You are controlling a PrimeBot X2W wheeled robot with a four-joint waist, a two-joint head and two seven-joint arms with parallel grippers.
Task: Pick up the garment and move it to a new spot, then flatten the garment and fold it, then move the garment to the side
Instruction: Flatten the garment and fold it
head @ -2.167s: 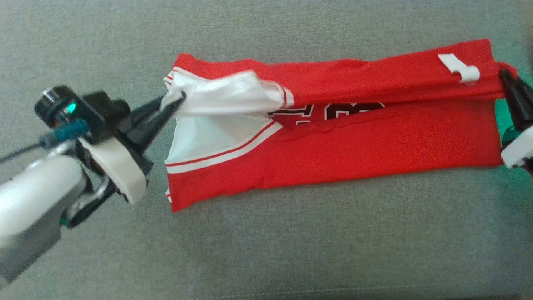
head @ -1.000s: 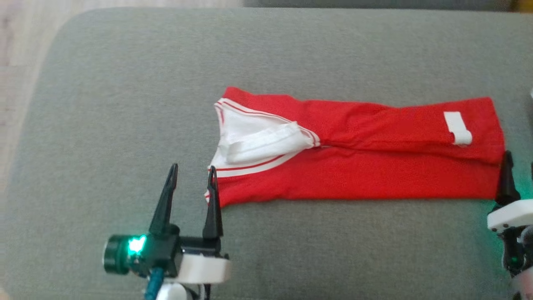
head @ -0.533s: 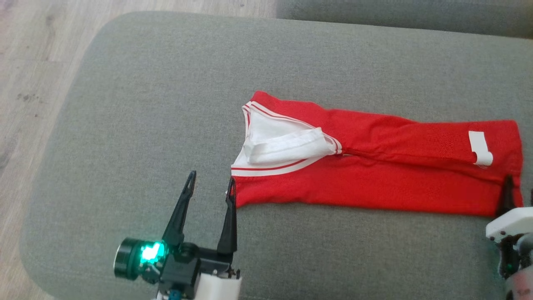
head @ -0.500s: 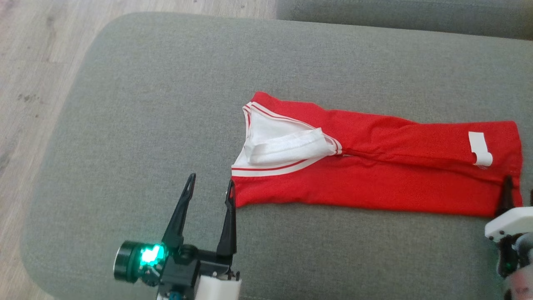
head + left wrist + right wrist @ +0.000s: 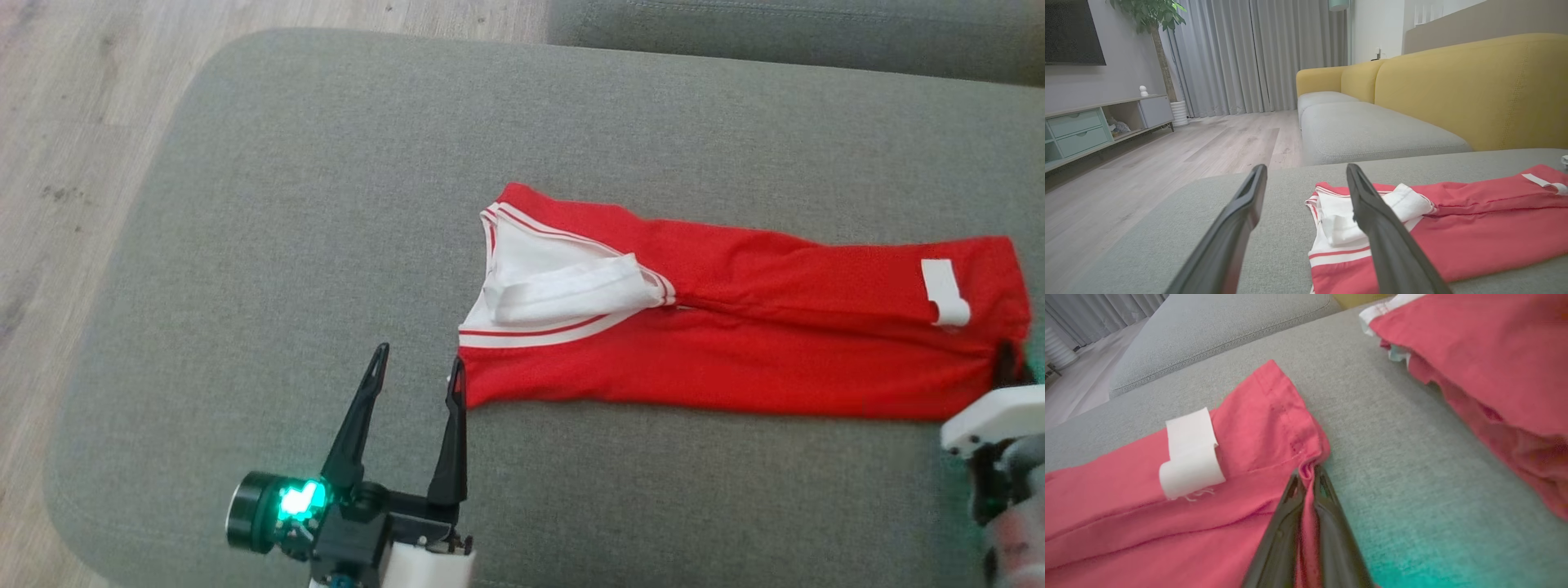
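The right claw (image 5: pixel 1308 471) is pinched tight on a bunched corner of the long red fabric garment (image 5: pixel 735 359) with white striped trim. In the right wrist view a fold of red cloth runs down between its two dark fingers. In the head view this claw (image 5: pixel 1008 366) sits at about 3 o'clock, at the garment's right end, just below a small curled white fabric tag (image 5: pixel 944 292).

The left claw (image 5: pixel 418 363) stands at about 7 o'clock, its fingers spread wide with nothing between them. One fingertip is just beside the garment's near left corner; whether it touches cannot be told.

The garment lies folded into a narrow band on a grey woven sofa cushion (image 5: pixel 326 204), running from the centre toward 3 o'clock, its white-lined neck end nearest the centre. A pale wooden floor (image 5: pixel 65 122) shows at 10 o'clock. In the right wrist view a second heap of red cloth (image 5: pixel 1474 355) lies at 1 o'clock, apart from the gripped corner.
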